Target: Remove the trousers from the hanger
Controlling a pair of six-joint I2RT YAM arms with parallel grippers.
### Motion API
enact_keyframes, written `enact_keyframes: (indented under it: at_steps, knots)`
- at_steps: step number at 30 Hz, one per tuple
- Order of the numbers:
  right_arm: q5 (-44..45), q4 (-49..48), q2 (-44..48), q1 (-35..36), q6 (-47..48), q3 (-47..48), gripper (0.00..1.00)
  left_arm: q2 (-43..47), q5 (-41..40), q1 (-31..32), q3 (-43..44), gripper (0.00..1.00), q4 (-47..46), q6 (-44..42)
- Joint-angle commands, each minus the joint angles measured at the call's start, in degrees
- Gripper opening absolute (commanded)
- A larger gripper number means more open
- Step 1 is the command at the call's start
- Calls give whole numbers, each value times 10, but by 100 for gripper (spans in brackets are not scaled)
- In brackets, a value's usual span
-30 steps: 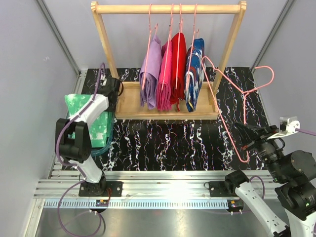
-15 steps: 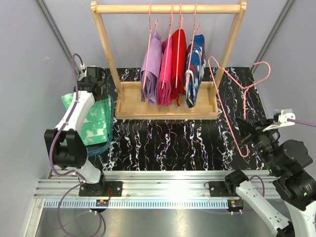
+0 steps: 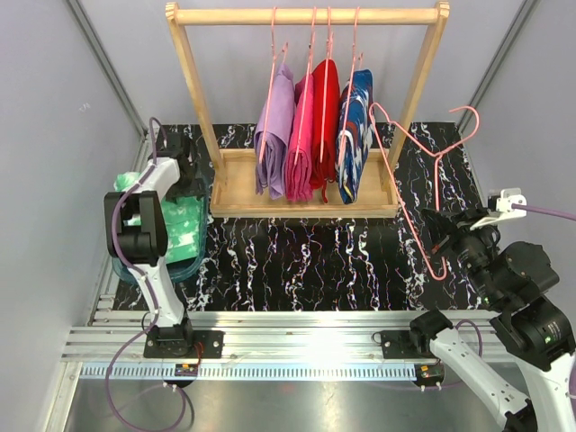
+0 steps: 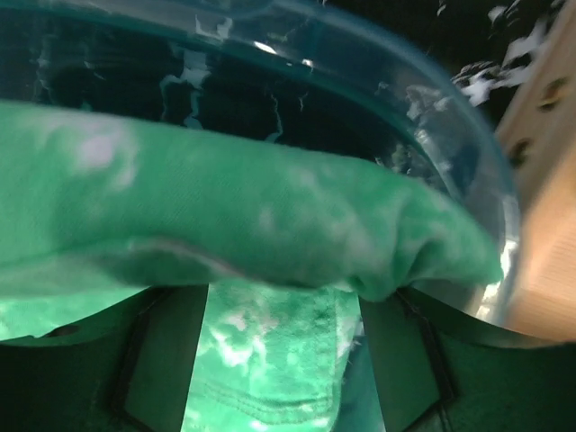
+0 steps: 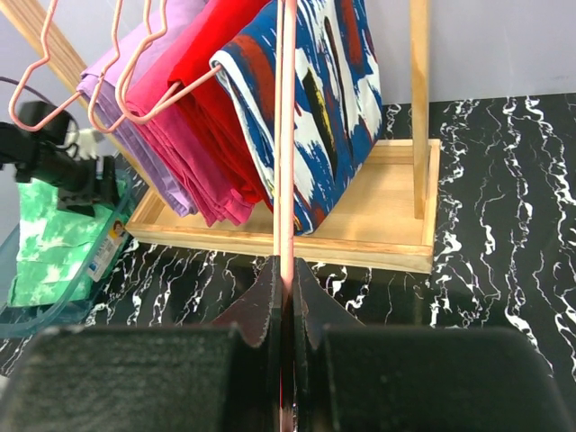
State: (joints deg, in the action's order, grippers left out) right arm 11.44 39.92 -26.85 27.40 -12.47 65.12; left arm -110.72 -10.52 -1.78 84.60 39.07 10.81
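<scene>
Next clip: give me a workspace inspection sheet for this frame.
Surface: black white-veined tabletop.
Job's things: mint green mottled trousers lying in clear teal bin; navy patterned trousers hanging on wooden rack.
Clutter: lilac trousers, pink trousers and red trousers on rack.
End effectors: left end effector open at bin; right end effector shut on bare pink wire hanger.
Cables: purple cable along left arm.
Surroundings: plain grey walls.
</scene>
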Motion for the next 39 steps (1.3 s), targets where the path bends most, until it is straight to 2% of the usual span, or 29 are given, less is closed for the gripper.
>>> enact_keyframes:
  at_steps: [1, 3, 6, 10, 12, 15, 17, 20, 21, 24, 29, 35, 38, 39]
  knots:
    - [-17, -45, 0, 6, -8, 13, 0, -34, 52, -2, -20, 69, 22, -11]
    - [-15, -42, 0, 6, -6, 15, 0, -37, 65, -2, -26, 69, 30, -17]
    - [-3, -31, -7, 6, 2, 22, 0, 11, 68, 0, -20, 71, 41, -16]
    - [14, -17, -19, 6, 18, 37, 0, 122, 54, -2, 2, 83, 51, -11]
    - [20, -14, -22, 6, 22, 44, 0, 174, 55, -2, 8, 92, 55, -8]
    - [21, -15, -22, 6, 23, 46, 0, 229, 61, -2, 4, 95, 58, -1]
    - [19, -15, -26, 6, 22, 47, 0, 247, 32, -5, 1, 95, 51, 9]
    - [8, -17, -29, 6, 22, 47, 0, 242, -3, -34, 0, 88, 38, 36]
    - [4, -20, -30, 6, 18, 46, 0, 223, 3, -55, 2, 79, 30, 52]
    - [-5, -25, -29, 6, 15, 42, 0, 191, 16, -74, 0, 68, 8, 68]
    - [-23, -33, -28, 6, 13, 40, 0, 118, 20, -103, -28, 43, -47, 97]
    - [-38, -34, -28, 6, 17, 35, 0, 42, 62, -146, -46, 37, -79, 121]
    - [-38, -36, -25, 6, 17, 33, 0, -30, 133, -172, -28, 35, -47, 125]
    - [-37, -35, -24, 6, 18, 33, 0, -70, 153, -176, 2, 32, -29, 115]
